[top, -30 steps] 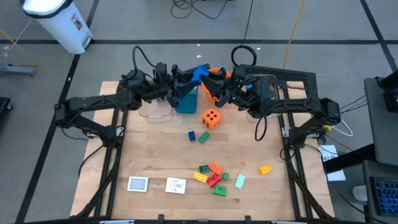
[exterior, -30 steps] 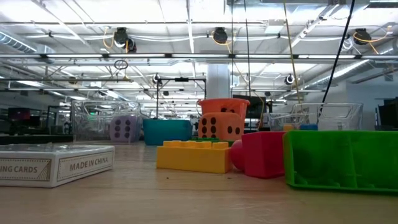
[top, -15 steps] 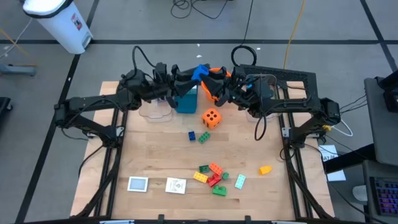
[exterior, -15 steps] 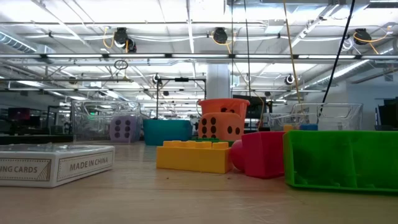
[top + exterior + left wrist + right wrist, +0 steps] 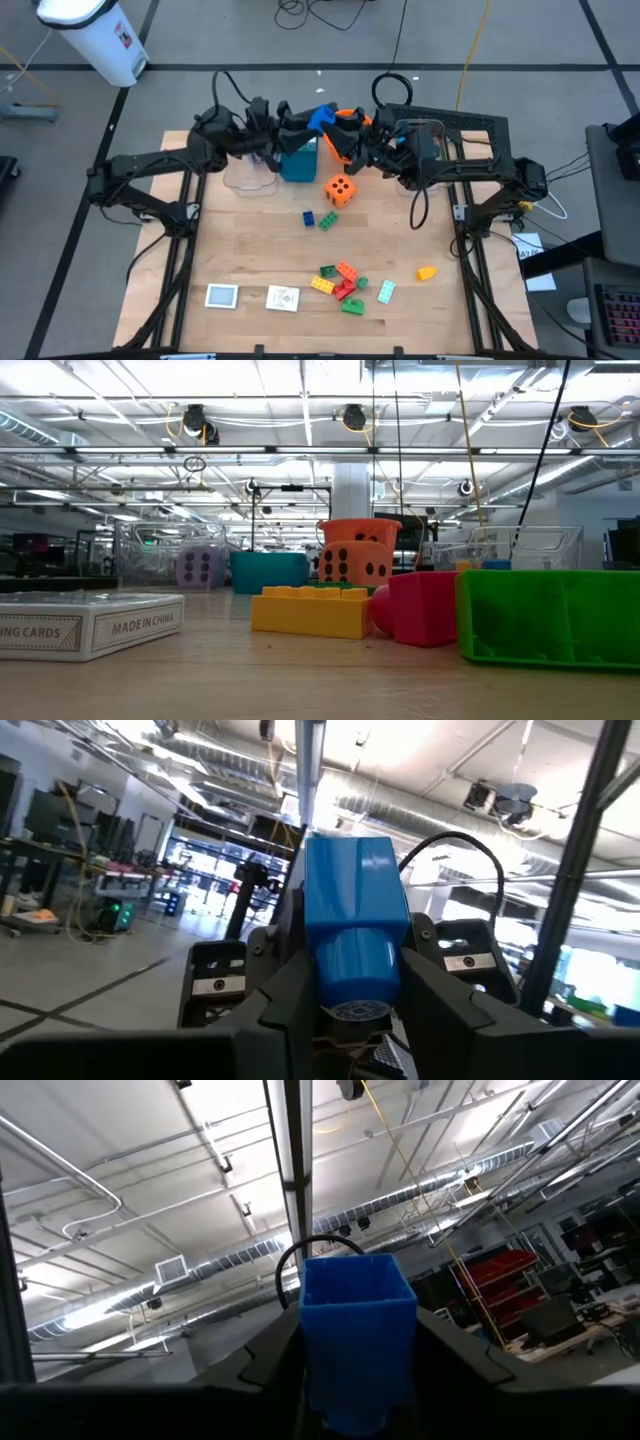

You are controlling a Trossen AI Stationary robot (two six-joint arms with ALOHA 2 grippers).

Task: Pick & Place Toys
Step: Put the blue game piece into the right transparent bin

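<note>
Above the teal box [image 5: 298, 160], left gripper [image 5: 312, 122] and right gripper [image 5: 335, 128] both clamp one blue brick [image 5: 322, 117]; handover underway, next one must let go.

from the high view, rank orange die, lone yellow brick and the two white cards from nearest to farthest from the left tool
Measured from the left tool, at the table's far edge, gripping a blue brick:
1. Orange die, just in front of it.
2. Lone yellow brick, near right.
3. White cards, front left; roughly as far as the yellow brick, too close to call.
</note>
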